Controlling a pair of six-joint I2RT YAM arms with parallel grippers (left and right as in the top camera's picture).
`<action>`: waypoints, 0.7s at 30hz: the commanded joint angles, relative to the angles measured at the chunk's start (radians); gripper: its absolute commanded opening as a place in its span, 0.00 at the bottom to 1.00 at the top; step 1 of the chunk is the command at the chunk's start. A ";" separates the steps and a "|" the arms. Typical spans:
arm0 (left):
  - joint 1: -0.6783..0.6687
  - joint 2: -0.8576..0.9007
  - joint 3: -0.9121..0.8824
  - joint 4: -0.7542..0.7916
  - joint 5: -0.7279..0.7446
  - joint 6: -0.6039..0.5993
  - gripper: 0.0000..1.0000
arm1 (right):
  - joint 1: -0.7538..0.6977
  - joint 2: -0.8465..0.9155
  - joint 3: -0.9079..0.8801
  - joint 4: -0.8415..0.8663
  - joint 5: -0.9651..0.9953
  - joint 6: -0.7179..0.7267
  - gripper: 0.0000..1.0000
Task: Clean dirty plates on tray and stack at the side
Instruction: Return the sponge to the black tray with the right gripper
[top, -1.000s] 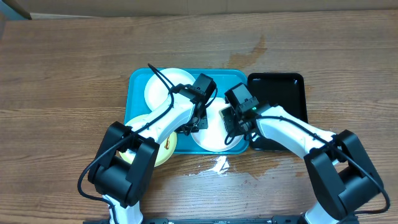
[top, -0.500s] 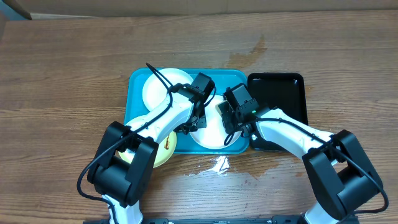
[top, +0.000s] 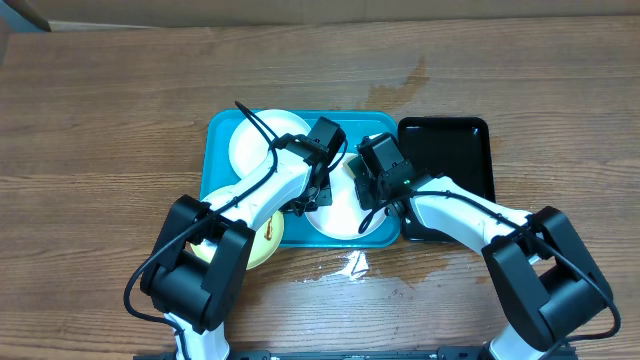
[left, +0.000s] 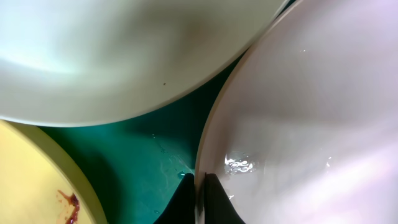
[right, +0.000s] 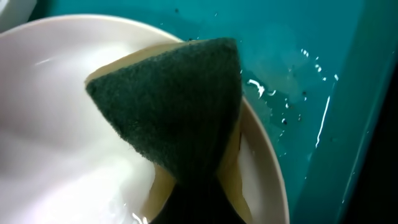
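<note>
Left end effector (left: 199, 190): I see it clamped on the rim of a white plate (left: 311, 112).
Right end effector (right: 194, 208): gripping a green sponge (right: 174, 106) against that plate.

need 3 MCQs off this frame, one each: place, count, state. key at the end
1. Where does the black tray sit relative to the turquoise tray?
A. beside it, on the right arm's side
B. beside it, on the left arm's side
C. underneath it

2. How many plates are in the overhead view?
A. two
B. three
C. five

3. What is the right gripper doing?
A. hanging open, holding nothing
B. shut on a sponge
C. shut on a cup

Key:
1 A: the overhead view shows the black tray along the turquoise tray's edge on the right arm's side.
2 B: two white ones and a yellow-green plate.
3 B: the right wrist view shows the dark green sponge in its grip, lying on a white plate.
</note>
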 joint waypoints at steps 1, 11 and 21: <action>-0.004 -0.019 -0.011 -0.008 -0.001 0.035 0.04 | -0.002 0.037 -0.019 0.027 0.056 0.000 0.04; -0.004 -0.019 -0.011 -0.012 -0.002 0.035 0.04 | -0.029 0.032 0.004 0.194 0.048 0.001 0.04; -0.004 -0.019 -0.011 -0.019 -0.001 0.035 0.04 | -0.095 -0.161 0.196 0.140 0.005 0.001 0.04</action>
